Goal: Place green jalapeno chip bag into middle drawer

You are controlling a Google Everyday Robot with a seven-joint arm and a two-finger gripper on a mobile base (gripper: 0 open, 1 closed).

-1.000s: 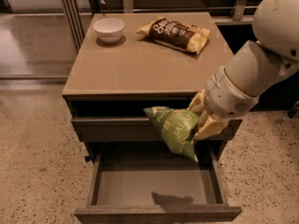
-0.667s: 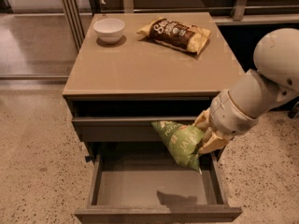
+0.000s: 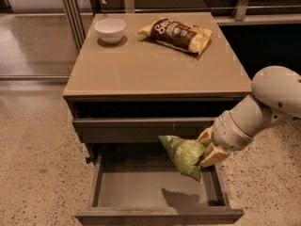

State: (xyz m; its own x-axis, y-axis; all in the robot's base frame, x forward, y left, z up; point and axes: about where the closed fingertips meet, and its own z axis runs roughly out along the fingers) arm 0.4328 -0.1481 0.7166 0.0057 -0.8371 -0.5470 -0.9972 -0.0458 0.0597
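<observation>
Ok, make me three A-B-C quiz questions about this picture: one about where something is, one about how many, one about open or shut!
1. Where is the small crinkly green chip bag?
A. on a chair
B. on the floor
C. in the air over the pulled-out grey-brown drawer

2. How many things lie on the tan cabinet top?
A. one
B. two
C. four

3. The robot's tool, over the drawer's right side, is:
A. shut on the green bag
B. open and empty
C. holding a spoon

Answers:
1 C: its shadow falls on the tray below.
2 B: a round white bowl and a dark-brown-and-yellow chip bag.
3 A: it pinches the bag's edge.
</observation>
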